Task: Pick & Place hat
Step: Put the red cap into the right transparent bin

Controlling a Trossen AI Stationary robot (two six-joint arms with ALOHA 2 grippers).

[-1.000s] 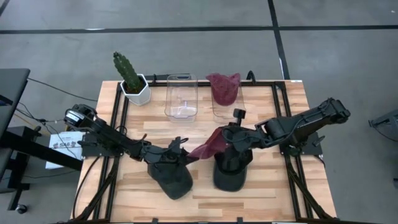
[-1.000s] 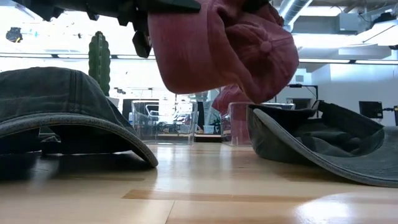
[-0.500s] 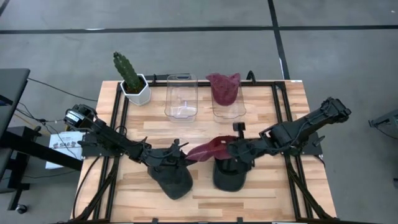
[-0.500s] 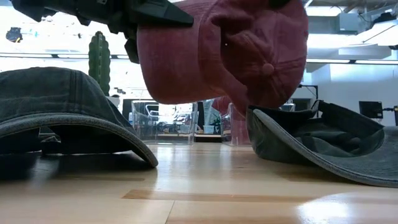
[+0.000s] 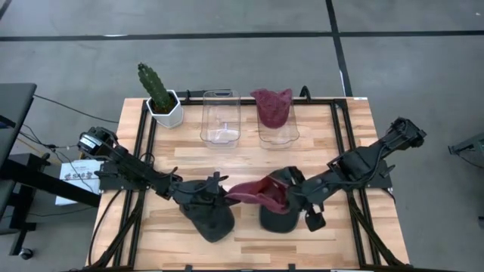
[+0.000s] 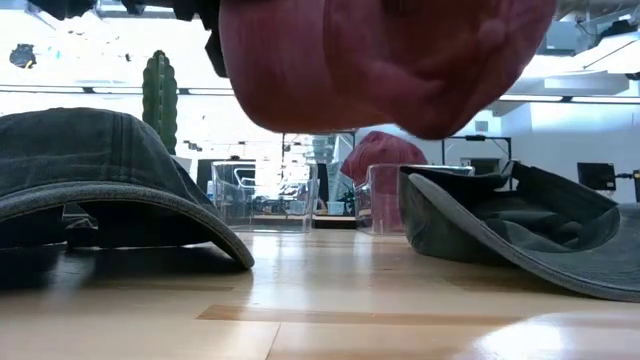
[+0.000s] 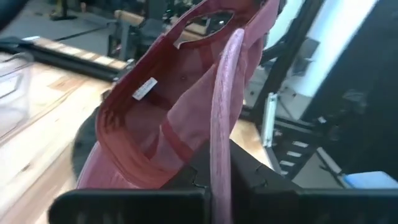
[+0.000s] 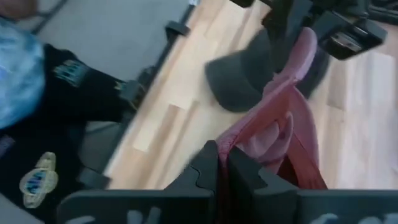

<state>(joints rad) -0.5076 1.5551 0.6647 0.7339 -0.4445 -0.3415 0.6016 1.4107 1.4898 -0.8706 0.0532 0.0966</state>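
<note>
A red hat (image 5: 255,193) hangs in the air between my two grippers, above the table's near middle; in the low view the red hat (image 6: 380,60) fills the top. My left gripper (image 5: 224,193) is shut on its left end and my right gripper (image 5: 281,198) on its right end. Below them two dark grey hats rest on the wood: one (image 5: 210,217) crown up on its brim and rim, the other (image 5: 276,215) lying open side up. My left gripper pinches the red hat's brim at its edge (image 7: 221,163) between its two fingers. The fingers come about level from the table's left. The brim stands on edge in the hold, and the hat is clear of the table. My right gripper pinches the cloth rim of the red hat's crown (image 8: 231,144) between its two fingers, opposite the brim. The fingers slant down from the table's right. One layer or several, I cannot tell. The hat hangs lifted clear.
At the back stand a cactus in a white pot (image 5: 160,94), an empty clear container (image 5: 220,117) and a clear container (image 5: 274,130) with another red hat (image 5: 272,106) in it. Black rails (image 5: 342,136) border the wooden top.
My right gripper has swung toward the table's near edge and risen a little, tipping from pointing steeply down to a slant. The red hat's crown end has come with it toward the near edge, so the hat lies more level; my left gripper and the brim have stayed put.
</note>
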